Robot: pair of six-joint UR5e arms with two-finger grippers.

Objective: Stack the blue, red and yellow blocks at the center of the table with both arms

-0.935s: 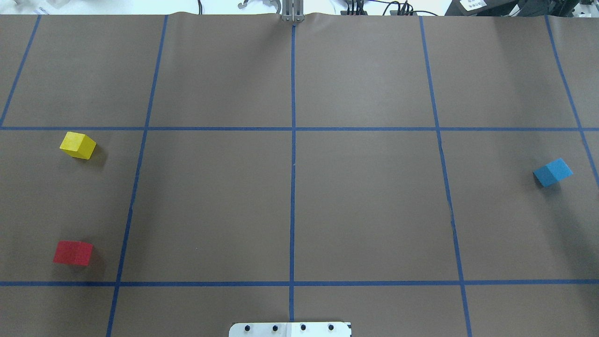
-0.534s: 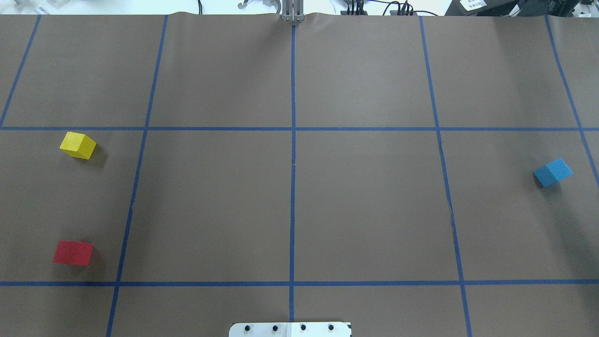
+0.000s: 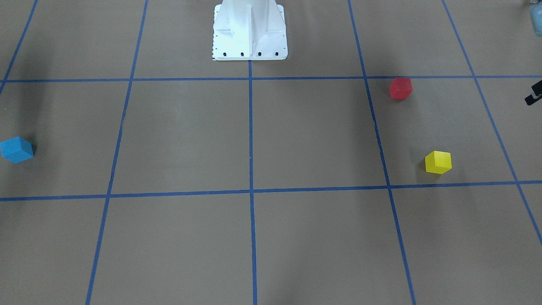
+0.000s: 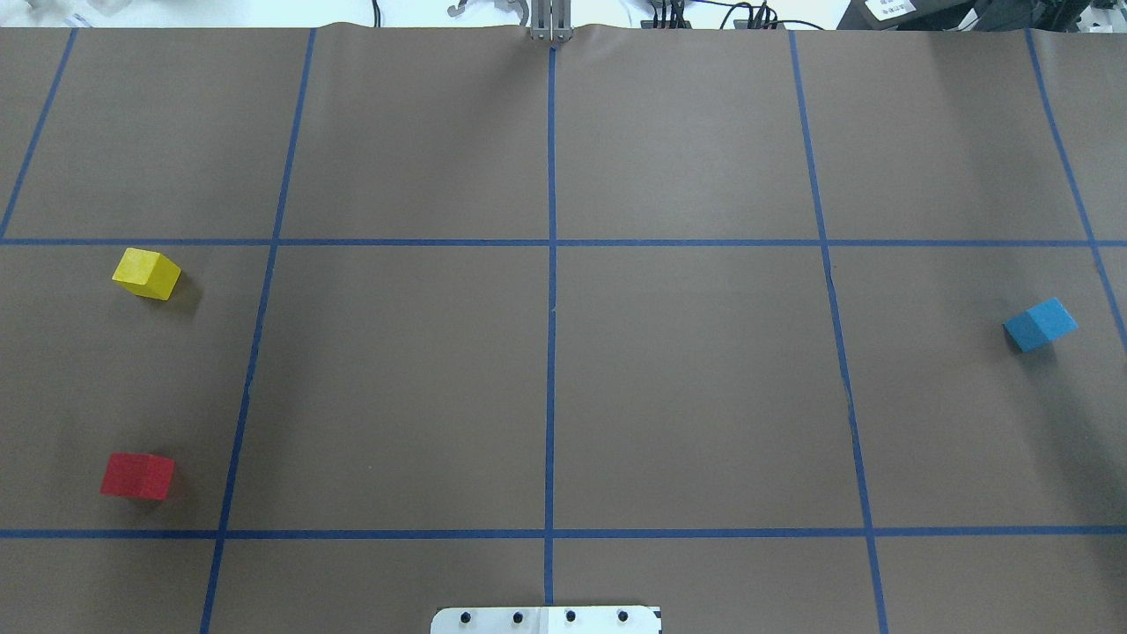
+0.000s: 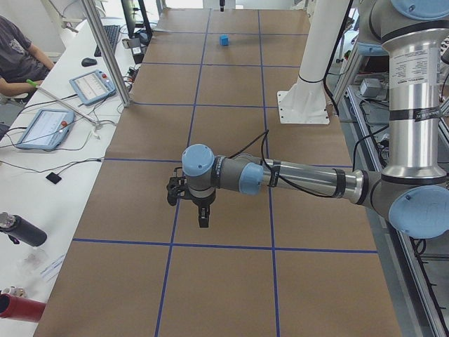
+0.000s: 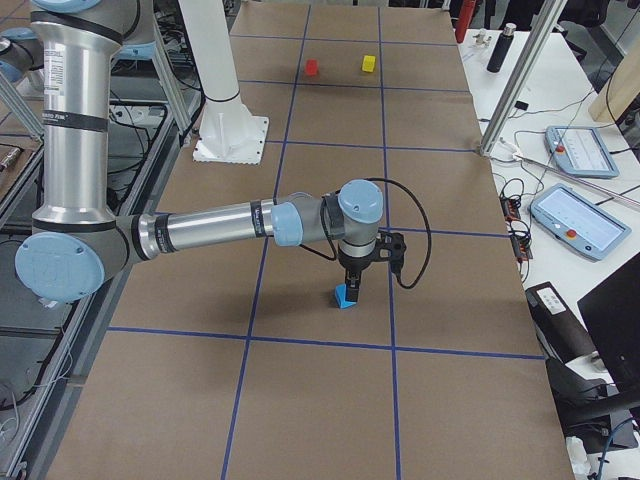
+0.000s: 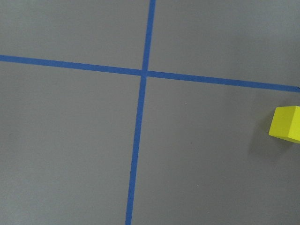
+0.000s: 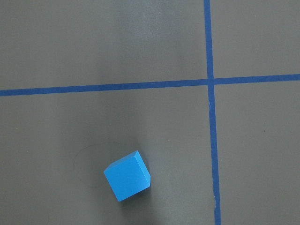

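The table (image 4: 687,387) is a flat brown surface gridded with blue tape lines (image 4: 550,176). A white pedestal (image 3: 250,29) stands at its robot-side edge. A white bench (image 5: 42,175) carrying two tablets (image 5: 91,86) runs along the operators' side, and a person (image 5: 17,60) sits at it.

Against the overhead pictures from the past second, no block has shifted. Positions are read from the table centre in the overhead view:
- The yellow block (image 4: 146,273) lies at 9 o'clock.
- The red block (image 4: 136,475) lies at 8 o'clock.
- The blue block (image 4: 1040,324) lies at 3 o'clock.

All three rest on the surface well away from the centre, and none is stacked.

The right gripper (image 6: 351,290) hangs well above the blue block with its fingers pointing down, not touching it. Its wrist camera shows that block at 7 o'clock of the frame. The left gripper (image 5: 203,216) hovers above the table, fingers down. Its wrist camera shows the yellow block at 3 o'clock, cut by the frame edge. Whether either gripper's fingers stand apart or together cannot be told.
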